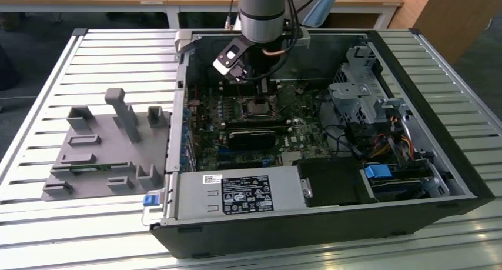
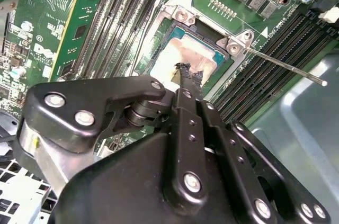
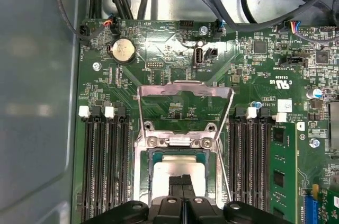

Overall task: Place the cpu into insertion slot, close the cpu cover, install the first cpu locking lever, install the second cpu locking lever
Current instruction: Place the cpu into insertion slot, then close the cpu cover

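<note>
The cpu [image 3: 177, 170] lies flat inside the insertion slot [image 3: 142, 181] on the green motherboard; its pale top [image 2: 177, 57] carries smeared paste. My gripper [image 2: 188, 75] is shut, its black fingertips together and resting on or just above the chip's top, also seen in the first wrist view [image 3: 183, 181]. The cpu cover [image 3: 185, 89], a silvery frame, is swung open, away from the socket on its hinge. A thin locking lever [image 2: 283, 66] sticks out unlatched beside the slot. In the exterior view my gripper [image 1: 263, 92] hangs over the insertion slot [image 1: 255, 108] inside the open computer case.
Memory slots [image 3: 103, 166] flank the socket on both sides. A black card [image 1: 253, 137] lies in front of the socket, a labelled grey power supply [image 1: 239, 195] nearer the case front, drive cages and cables [image 1: 361, 99] on the exterior view's right. A grey fixture [image 1: 106, 146] stands outside the case.
</note>
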`<state>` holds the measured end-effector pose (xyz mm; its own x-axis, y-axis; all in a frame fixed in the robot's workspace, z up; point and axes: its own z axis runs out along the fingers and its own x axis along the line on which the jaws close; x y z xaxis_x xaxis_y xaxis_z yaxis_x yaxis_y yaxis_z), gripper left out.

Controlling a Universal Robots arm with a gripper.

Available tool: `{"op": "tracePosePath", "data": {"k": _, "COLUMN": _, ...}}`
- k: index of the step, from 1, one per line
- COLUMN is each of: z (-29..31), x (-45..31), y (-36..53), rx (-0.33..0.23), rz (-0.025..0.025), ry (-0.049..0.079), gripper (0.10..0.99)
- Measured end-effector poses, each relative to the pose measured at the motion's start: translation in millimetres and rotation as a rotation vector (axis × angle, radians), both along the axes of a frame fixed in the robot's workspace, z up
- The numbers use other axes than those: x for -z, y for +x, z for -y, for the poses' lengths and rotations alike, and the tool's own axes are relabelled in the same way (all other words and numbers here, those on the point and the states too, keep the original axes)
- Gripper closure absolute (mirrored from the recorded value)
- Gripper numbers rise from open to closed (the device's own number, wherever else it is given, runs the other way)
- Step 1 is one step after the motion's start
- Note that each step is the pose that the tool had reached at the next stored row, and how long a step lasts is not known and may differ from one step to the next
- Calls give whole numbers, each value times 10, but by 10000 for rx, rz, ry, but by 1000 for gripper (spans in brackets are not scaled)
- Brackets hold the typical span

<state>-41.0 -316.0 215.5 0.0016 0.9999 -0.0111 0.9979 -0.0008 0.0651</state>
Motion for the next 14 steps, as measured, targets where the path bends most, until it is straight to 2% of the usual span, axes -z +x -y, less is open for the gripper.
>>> {"op": "tracePosePath", "data": {"k": 14, "z": 0, "x": -66, "y": 0, "rx": 0, "rz": -15, "ry": -1, "gripper": 980}}
